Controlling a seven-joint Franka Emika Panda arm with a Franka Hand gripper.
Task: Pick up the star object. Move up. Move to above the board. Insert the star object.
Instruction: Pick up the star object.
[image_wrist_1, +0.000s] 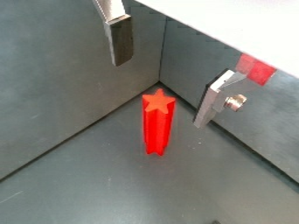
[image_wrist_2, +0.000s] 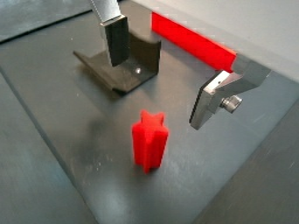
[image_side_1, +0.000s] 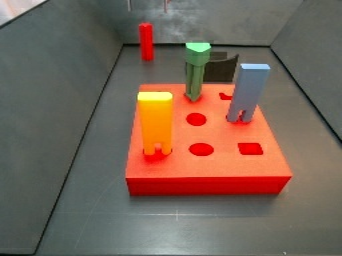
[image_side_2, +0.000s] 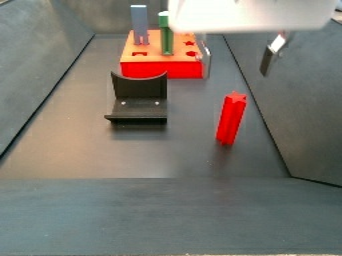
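Even, diffuse light, fairly bright, no hard glare. Dark floor (image_side_2: 134, 150) has a soft sheen, lighter toward the far wall in a side view. Shadows faint: a weak smudge by the star object (image_wrist_2: 149, 140) in a wrist view, a soft dark edge under the board (image_side_1: 207, 170). All pics low-res and soft. Gripper (image_wrist_1: 166, 72) above the peg, open; its fingers (image_wrist_1: 121, 39) show clear edges in both wrist views. The white arm housing (image_side_2: 247, 14) looks blown out, no detail. Colours saturated, reds esp.
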